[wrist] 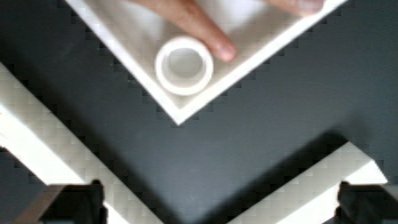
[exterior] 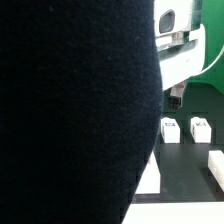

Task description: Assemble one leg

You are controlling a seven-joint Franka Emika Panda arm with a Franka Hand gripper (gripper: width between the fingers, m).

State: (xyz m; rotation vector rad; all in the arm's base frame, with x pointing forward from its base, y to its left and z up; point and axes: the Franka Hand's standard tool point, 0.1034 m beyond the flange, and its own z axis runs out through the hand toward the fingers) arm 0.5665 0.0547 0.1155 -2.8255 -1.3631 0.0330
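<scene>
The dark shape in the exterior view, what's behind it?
Past its edge show a leg, a second leg and the robot arm over the black table. Everything behind the dark shape is covered, so I cannot tell what is there.

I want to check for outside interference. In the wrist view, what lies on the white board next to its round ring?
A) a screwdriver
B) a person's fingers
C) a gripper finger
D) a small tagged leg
B: a person's fingers reach over the white board, with one fingertip beside the round ring, while the open gripper is apart from it.
</scene>
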